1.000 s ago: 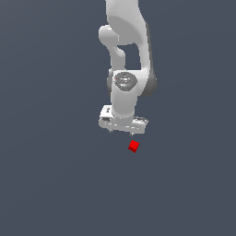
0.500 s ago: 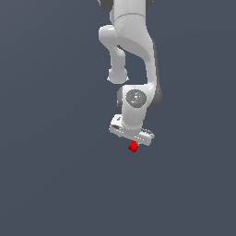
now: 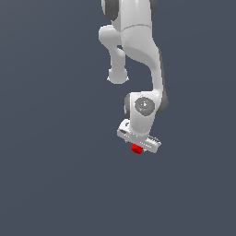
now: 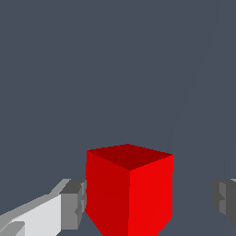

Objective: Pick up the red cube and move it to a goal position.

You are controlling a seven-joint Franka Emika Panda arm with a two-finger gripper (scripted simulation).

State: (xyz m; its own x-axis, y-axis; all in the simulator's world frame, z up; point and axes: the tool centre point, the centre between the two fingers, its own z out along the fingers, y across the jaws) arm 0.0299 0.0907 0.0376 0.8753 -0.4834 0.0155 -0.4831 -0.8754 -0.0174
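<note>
The red cube (image 3: pixel 136 149) is a small bright red block on the grey floor, only its top edge covered by the white gripper (image 3: pixel 138 145) that sits low over it in the exterior view. In the wrist view the cube (image 4: pixel 129 189) stands between the two fingers of the gripper (image 4: pixel 150 205). One grey fingertip (image 4: pixel 73 205) is right beside a cube face. The other fingertip (image 4: pixel 225 202) stands apart from the cube with a clear gap. The gripper is open around the cube.
The plain dark grey floor (image 3: pixel 55 184) stretches all around the cube. The white arm (image 3: pixel 138 50) rises above the gripper towards the top of the exterior view.
The arm has stretched forward and come down. The gripper was above and just behind the cube; now it is lowered over it, with the fingers on either side.
</note>
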